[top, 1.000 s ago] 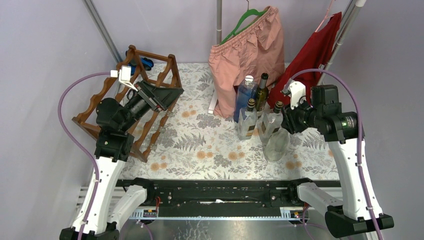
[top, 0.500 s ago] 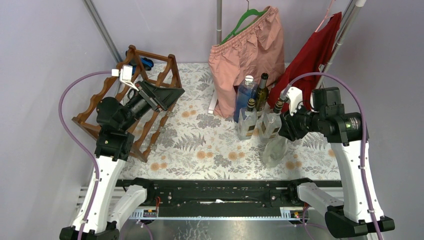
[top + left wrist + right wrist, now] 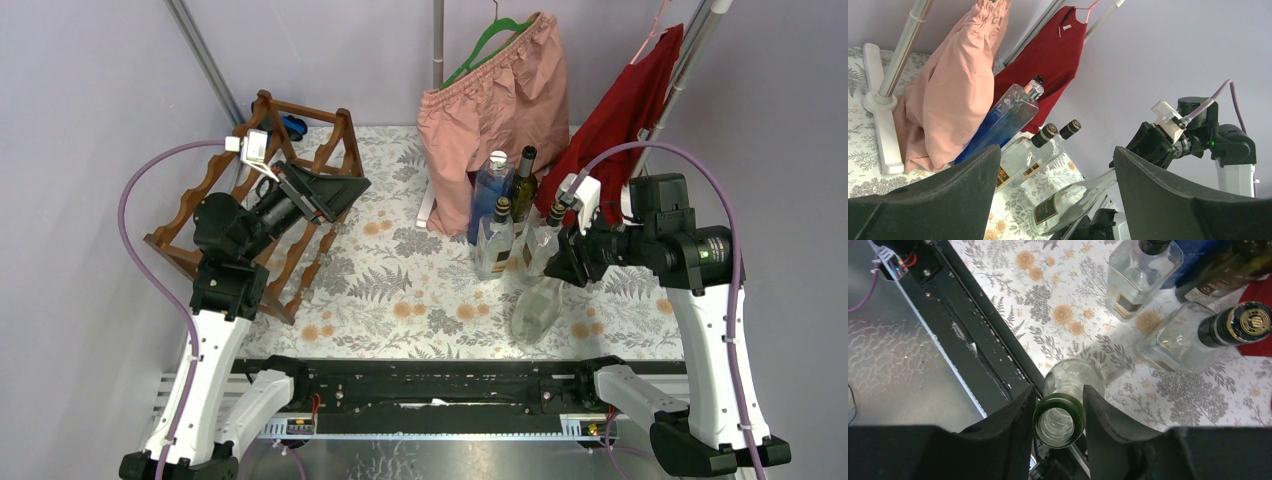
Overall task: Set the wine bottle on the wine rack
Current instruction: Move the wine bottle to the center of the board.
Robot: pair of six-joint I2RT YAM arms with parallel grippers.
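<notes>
My right gripper [image 3: 560, 265] is shut on the neck of a clear wine bottle [image 3: 533, 308] with a dark label. It holds the bottle tilted above the flowered table, base down toward the front edge. The right wrist view shows the bottle's open green mouth [image 3: 1059, 420] between my fingers. The left wrist view shows the same bottle [image 3: 1073, 200] from the side. The reddish-brown wine rack [image 3: 300, 160] stands at the back left. My left gripper [image 3: 340, 195] is open and empty, hovering over the rack's right side and facing right.
Several bottles [image 3: 510, 215] stand in a group at the back right: a blue one [image 3: 490, 190], a dark one [image 3: 523, 180] and two clear square ones. Pink shorts [image 3: 495, 110] and a red garment [image 3: 625, 105] hang on a pole behind them.
My right gripper has moved left and forward with the wine bottle, and the bottle has tilted further, its base swinging toward the front edge. The left arm has barely moved.
</notes>
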